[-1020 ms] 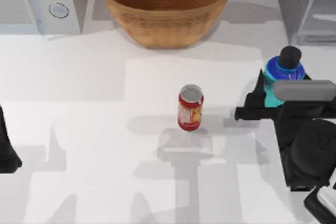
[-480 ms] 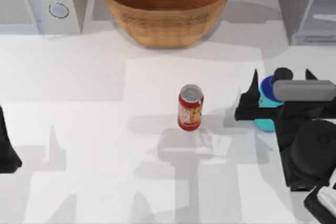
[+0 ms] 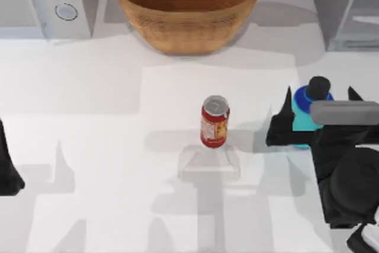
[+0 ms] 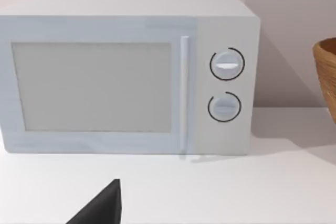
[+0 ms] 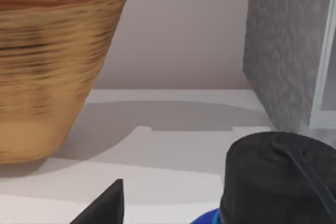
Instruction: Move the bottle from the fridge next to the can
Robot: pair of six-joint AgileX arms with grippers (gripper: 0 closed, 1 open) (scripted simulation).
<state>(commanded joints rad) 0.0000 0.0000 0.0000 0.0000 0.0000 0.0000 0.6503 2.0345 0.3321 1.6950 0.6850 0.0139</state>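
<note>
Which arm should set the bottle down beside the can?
Right, probably. The right claw is around the bottle, just to the right of the can. The left arm sits parked at the table's far left edge.

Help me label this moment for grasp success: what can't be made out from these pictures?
- Top view: the right gripper and its wrist cover the bottle body, hiding jaw contact.
- Right wrist view: the bottle cap is cut off by the edge.
- Top view: the fridge is cropped, its interior unseen.
- Top view: the left gripper is cut off at the table's left edge.
</note>
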